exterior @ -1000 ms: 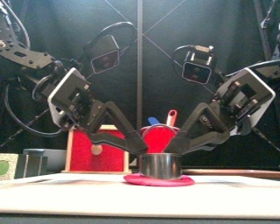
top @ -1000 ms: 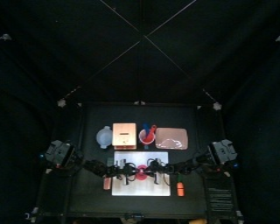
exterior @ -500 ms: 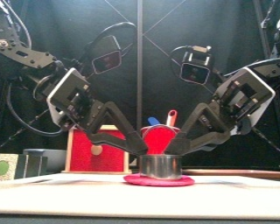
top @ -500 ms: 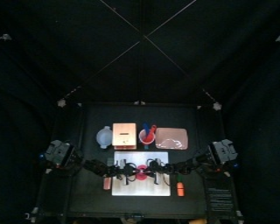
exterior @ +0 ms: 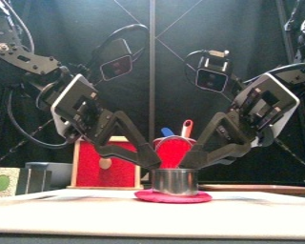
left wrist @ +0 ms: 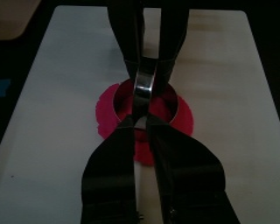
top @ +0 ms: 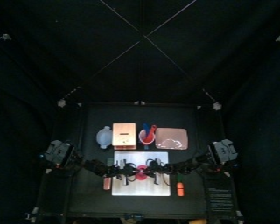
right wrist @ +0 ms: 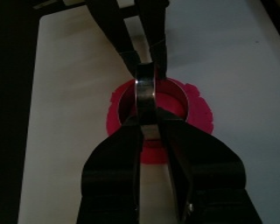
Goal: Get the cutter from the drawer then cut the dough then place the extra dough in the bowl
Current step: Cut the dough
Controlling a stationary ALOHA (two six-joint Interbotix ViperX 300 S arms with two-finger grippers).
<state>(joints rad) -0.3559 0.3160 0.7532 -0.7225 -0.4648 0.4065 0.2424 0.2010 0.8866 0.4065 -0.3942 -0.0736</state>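
No change from half a second ago or a second ago: both arms, cutter and dough sit as before.

- White cutting board (exterior: 66, 205) lies at the tabletop's front.
- Flat pink-red disc of dough (exterior: 172, 197) lies on the board's middle, with the round metal cutter (exterior: 175, 180) standing upright on it.
- Left claw (left wrist: 143, 122) comes in low from the left. Its jaws are drawn almost together, pinching the cutter's near side.
- Right claw (right wrist: 143, 121) mirrors it from the right, jaws likewise nipped onto the cutter.
- Behind the board stand a pale wooden box with a red drawer front (exterior: 102, 162) and a red cup holding toy knives (exterior: 177, 151).
- Blue-grey bowl (top: 104, 136) sits left of the box.
- Flat pink tray (top: 171, 137) sits right of the cup.
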